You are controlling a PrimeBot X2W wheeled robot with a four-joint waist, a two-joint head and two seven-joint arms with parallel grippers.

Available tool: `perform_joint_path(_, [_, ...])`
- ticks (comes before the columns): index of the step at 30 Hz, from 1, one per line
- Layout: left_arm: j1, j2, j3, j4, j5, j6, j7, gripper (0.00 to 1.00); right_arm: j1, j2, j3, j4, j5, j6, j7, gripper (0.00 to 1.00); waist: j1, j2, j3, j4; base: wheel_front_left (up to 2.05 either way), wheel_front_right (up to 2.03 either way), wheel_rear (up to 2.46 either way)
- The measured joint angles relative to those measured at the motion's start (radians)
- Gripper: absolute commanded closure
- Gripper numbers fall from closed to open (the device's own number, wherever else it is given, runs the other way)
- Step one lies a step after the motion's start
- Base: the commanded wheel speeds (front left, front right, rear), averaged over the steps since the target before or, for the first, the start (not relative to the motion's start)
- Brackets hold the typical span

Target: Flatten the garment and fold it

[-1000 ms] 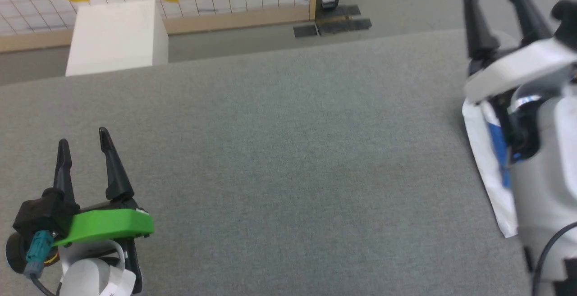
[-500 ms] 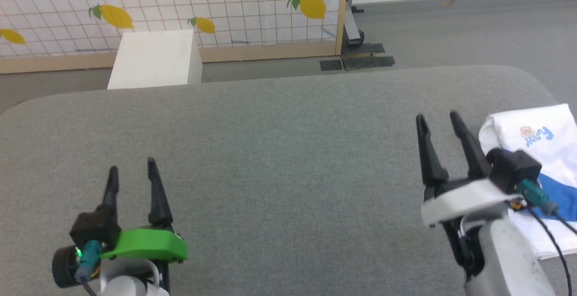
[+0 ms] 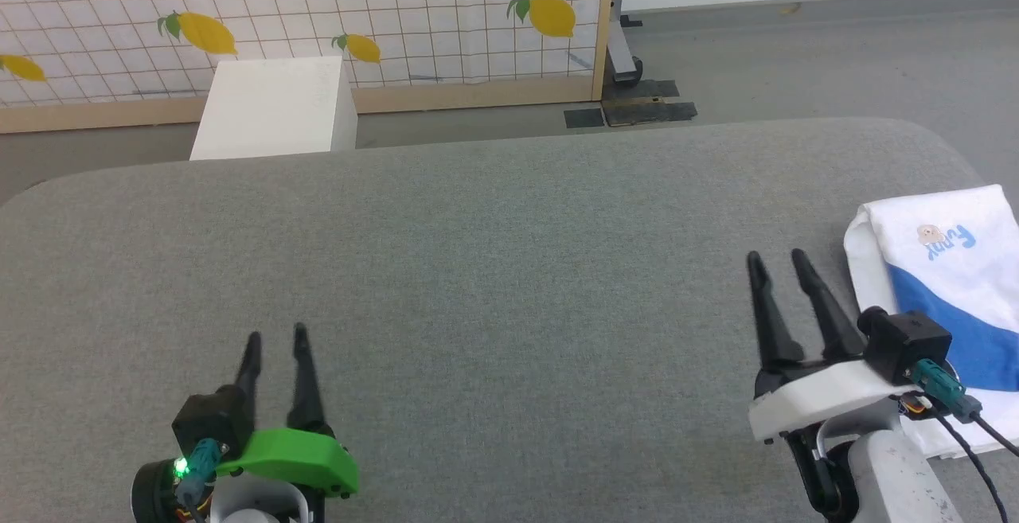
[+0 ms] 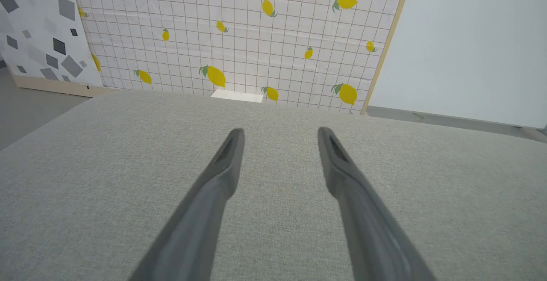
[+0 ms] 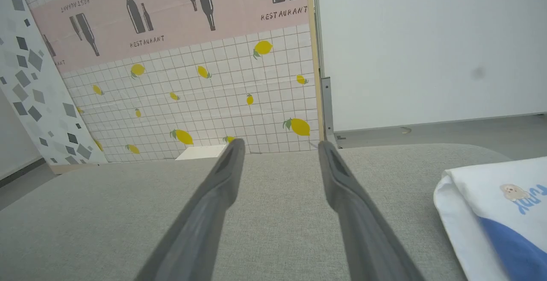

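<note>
The shirt (image 3: 943, 292) lies folded at the right end of the grey table (image 3: 509, 268), cartoon print and blue lettering facing up, a blue band across its near half. The right gripper (image 3: 774, 255) hovers just to the shirt's left, fingers parted and grasping nothing; the wrist view shows the cloth clear of both fingers. The left gripper (image 3: 276, 332) hangs over bare table well to the left, likewise released and empty. Beyond the table stand a white box (image 3: 275, 109) and a lemon-print screen (image 3: 318, 13).
</note>
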Motion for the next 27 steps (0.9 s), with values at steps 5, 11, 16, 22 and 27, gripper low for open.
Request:
perform_joint_path(5, [0.0,0.0,0.0,0.0,0.0,0.0,0.004,1.0,0.0,0.0,0.0,-0.001,0.0,0.0,0.001,1.0,0.0,0.0,0.0,0.001,0.0,0.0,0.0])
perform_joint_path(11, [0.0,0.0,0.001,-0.006,0.006,0.0,0.013,1.0,0.0,0.0,-0.001,-0.01,-0.006,0.0,0.011,1.0,0.0,0.0,0.0,0.003,0.0,0.0,0.0])
perform_joint_path(16, [0.0,0.0,0.002,-0.013,0.011,-0.002,0.023,1.0,0.003,0.0,-0.002,-0.021,-0.015,0.0,0.021,1.0,0.0,0.0,0.0,0.006,0.0,0.0,0.0])
perform_joint_path(22, [0.0,0.0,0.003,-0.022,0.016,-0.008,0.035,1.0,0.011,0.0,-0.004,-0.035,-0.026,0.0,0.036,1.0,0.0,0.0,0.0,0.008,0.0,0.0,0.0])
perform_joint_path(27, [0.0,0.0,0.004,-0.029,0.026,-0.01,0.048,1.0,0.017,0.0,-0.005,-0.049,-0.034,0.0,0.048,1.0,0.0,0.0,0.001,0.011,0.0,0.0,0.0])
